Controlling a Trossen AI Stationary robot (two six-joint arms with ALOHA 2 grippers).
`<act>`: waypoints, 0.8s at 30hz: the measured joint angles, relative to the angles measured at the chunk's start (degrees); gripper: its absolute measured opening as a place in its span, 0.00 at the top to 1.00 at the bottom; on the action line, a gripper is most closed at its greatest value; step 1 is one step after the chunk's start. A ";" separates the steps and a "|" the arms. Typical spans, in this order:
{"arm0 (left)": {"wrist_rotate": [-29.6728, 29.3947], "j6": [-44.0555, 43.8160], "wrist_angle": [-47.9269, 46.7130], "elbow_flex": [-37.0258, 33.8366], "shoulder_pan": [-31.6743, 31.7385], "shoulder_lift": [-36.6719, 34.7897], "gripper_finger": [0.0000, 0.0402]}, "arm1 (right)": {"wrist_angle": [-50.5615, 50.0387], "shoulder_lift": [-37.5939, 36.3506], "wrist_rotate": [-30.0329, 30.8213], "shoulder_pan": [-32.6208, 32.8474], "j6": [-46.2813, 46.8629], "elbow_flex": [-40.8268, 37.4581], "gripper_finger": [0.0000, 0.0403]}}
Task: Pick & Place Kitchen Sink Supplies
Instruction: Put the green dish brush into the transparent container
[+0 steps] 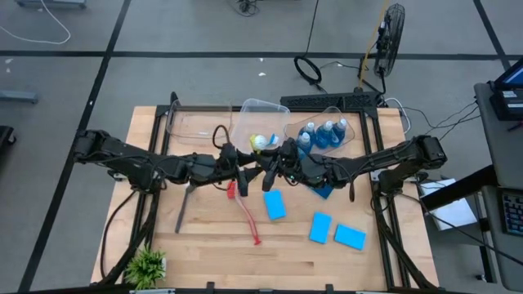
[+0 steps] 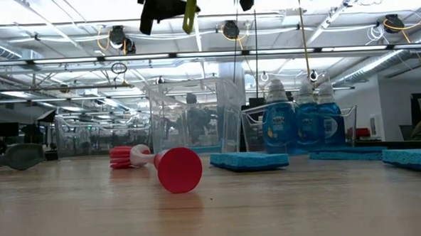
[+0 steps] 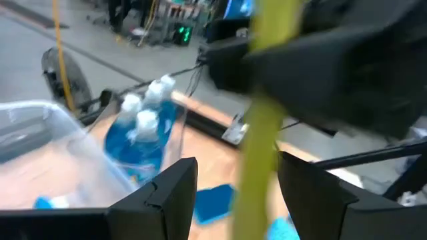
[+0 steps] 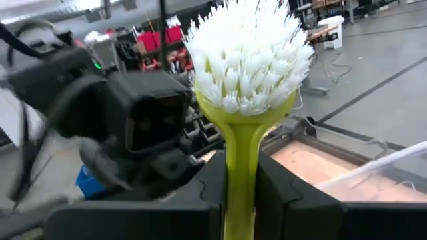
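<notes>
High view: we judge the job under way. The four clear bottles of blue liquid (image 1: pixel 322 135) sit binned. Four flat blue sponges (image 1: pixel 274 205), the red brush (image 1: pixel 245 217) and grey brush (image 1: pixel 185 206) remain on the table. Midair, right gripper (image 4: pixel 241 183) clamps the yellow-handled white-bristled brush (image 4: pixel 245 80); left gripper (image 3: pixel 235 190) straddles it, not visibly closed.

You're seeing both grippers meeting mid-table over the middle bin (image 1: pixel 260 122) | bottles (image 1: pixel 320 135) sitting in the right-hand bin (image 1: pixel 347 135) | brush (image 1: pixel 245 214) lying in front of the left gripper (image 1: pixel 245 174) | sponges (image 1: pixel 337 232) lying front-right | plant (image 1: pixel 147 265) standing at the front-left corner
</notes>
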 joint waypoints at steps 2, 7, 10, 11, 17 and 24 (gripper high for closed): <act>0.38 -0.54 -2.18 0.75 0.44 0.44 0.48 | -0.04 0.41 0.36 0.00 -0.42 0.05 0.91; 0.92 -1.91 -8.34 2.79 0.71 1.23 0.48 | -1.08 0.50 1.49 0.02 -1.41 -0.04 0.91; 0.90 -1.91 -8.70 3.64 0.56 1.12 0.48 | -2.38 0.50 1.53 0.02 -1.33 0.01 0.91; 0.90 -1.92 -8.77 3.69 0.56 1.12 0.48 | -2.50 0.56 1.53 0.00 -1.30 -0.03 0.91; 0.90 -3.29 -9.28 3.66 0.53 1.14 0.48 | -2.38 0.52 3.19 0.02 -2.43 -0.04 0.91; 0.46 -4.35 -10.85 3.66 0.57 1.14 0.48 | -2.42 0.52 4.67 0.00 -4.29 -0.04 0.91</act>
